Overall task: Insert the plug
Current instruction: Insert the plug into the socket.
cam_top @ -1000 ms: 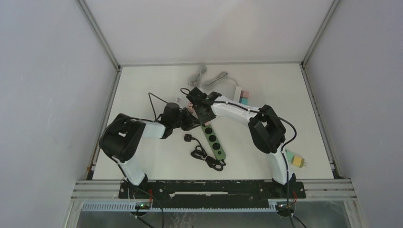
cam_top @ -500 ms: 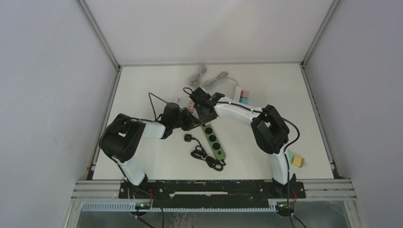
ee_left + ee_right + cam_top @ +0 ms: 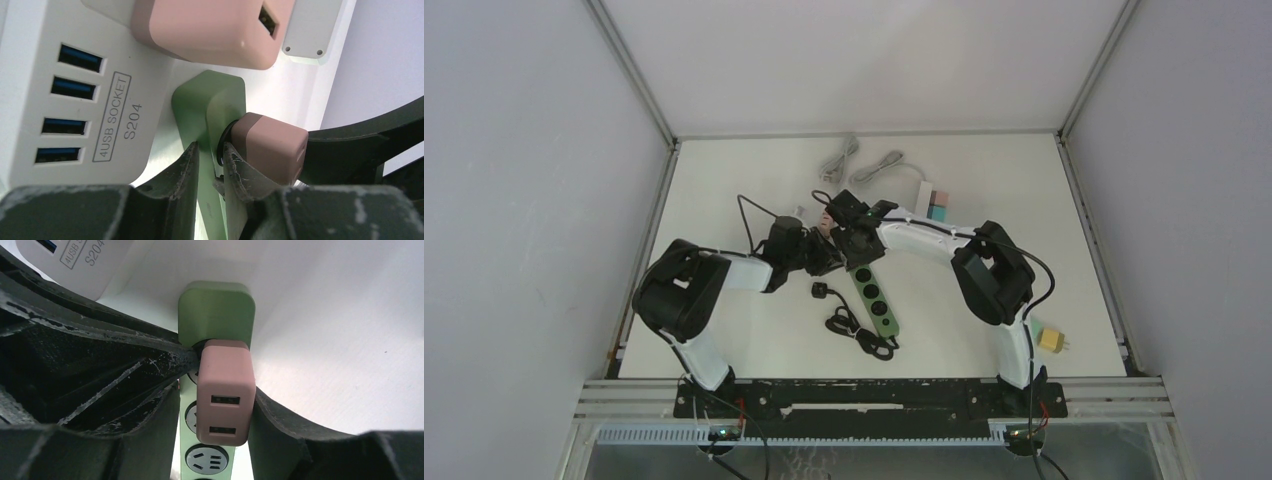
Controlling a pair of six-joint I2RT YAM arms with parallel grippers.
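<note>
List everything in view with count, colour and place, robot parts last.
Power strip: one, green, mid-table.
Charger: one, pink, two USB ports, at the strip's far-end socket.
Cord with plug: one, black, coiled left of the strip.
USB hub: one, white with four blue ports, beside the strip's far end.
Adapter: one, pink, by the hub.
Cables: two, grey, far edge.
White bar: one, with pink and teal blocks, far right of centre.
Small plugs: two, yellow and pale green, near right edge.
Table: one, white.
Left jaws: black, slightly open at the power strip.
Right jaws: black, opening around the charger.
</note>
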